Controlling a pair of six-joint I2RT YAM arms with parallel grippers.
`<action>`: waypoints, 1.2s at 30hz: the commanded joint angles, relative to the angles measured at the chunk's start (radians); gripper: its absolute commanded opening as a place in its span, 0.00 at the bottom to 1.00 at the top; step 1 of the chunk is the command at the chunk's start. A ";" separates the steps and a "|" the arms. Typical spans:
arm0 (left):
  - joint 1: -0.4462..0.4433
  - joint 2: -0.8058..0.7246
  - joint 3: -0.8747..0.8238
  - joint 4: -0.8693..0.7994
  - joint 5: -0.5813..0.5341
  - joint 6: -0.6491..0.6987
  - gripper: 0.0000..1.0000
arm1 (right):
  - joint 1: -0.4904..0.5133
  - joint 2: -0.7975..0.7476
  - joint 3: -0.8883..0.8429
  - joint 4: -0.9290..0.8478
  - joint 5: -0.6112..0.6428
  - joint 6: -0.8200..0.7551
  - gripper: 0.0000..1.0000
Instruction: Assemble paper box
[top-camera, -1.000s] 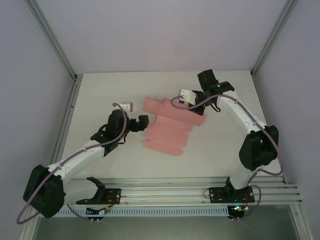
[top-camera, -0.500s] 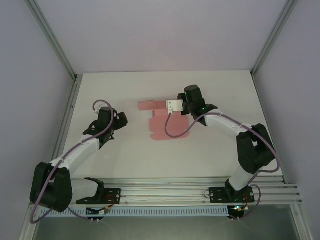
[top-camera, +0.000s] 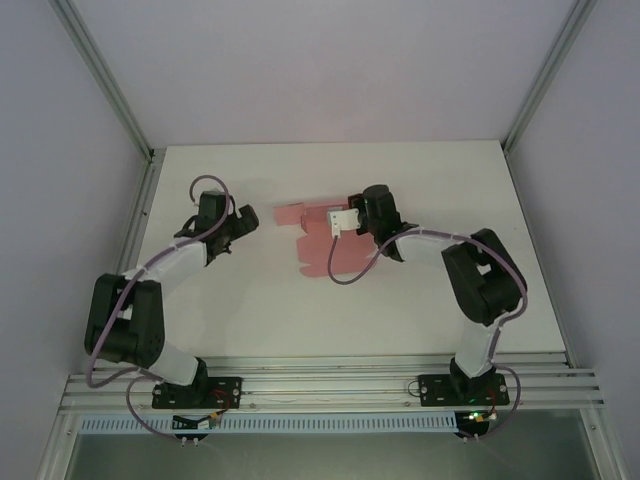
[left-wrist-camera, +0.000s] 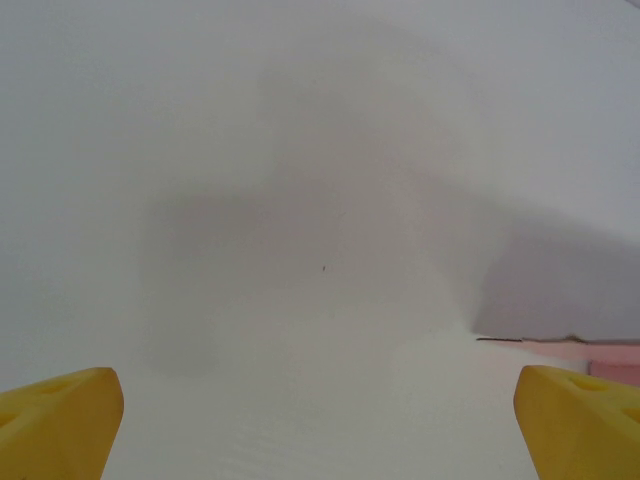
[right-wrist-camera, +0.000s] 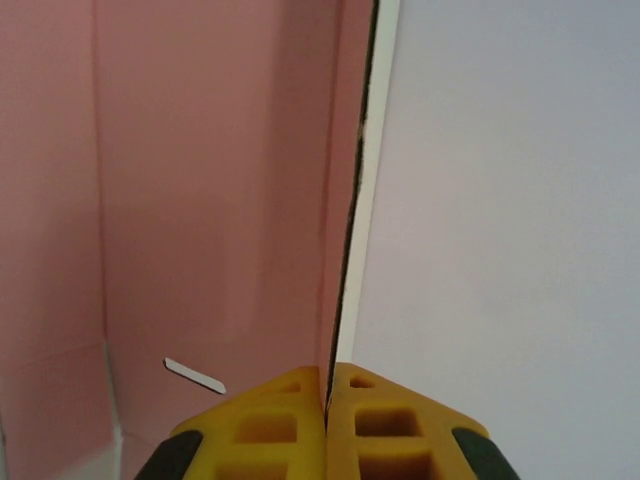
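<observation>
Top view: the paper box (top-camera: 326, 250) lies near the middle of the table (top-camera: 420, 320) as a partly folded pink sheet, with one flap reaching out to the left. The right gripper (top-camera: 333, 224) sits over the sheet's far part. The left gripper (top-camera: 243, 222) hangs over bare table just left of that flap, apart from it. There is free surface on the near side and to the right, so a fold is best swept that way; the left arm works closer to the table's left edge, with less room.

Left wrist view: the left gripper (left-wrist-camera: 320, 420) has its yellow fingers (left-wrist-camera: 60, 415) spread wide with nothing between them. A sliver of the pink sheet (left-wrist-camera: 605, 350) shows at the right edge. This hand looks free to press the sheet flat while the other folds.

Right wrist view: the right gripper (right-wrist-camera: 327, 385) is pinched shut on the thin edge of an upright panel of the paper box (right-wrist-camera: 200, 200). The card is thin, so I judge the fold should follow the crease slowly, without twisting, so the edge does not slip or buckle
</observation>
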 joint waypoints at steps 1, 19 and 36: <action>0.030 0.060 0.071 0.041 0.073 0.039 1.00 | 0.001 0.052 -0.051 0.154 -0.031 -0.031 0.00; 0.034 0.380 0.317 -0.011 0.370 0.117 0.84 | -0.018 0.158 -0.137 0.504 -0.047 -0.081 0.00; -0.107 0.365 0.146 0.256 0.810 0.276 0.56 | -0.018 0.153 -0.149 0.501 -0.043 -0.098 0.00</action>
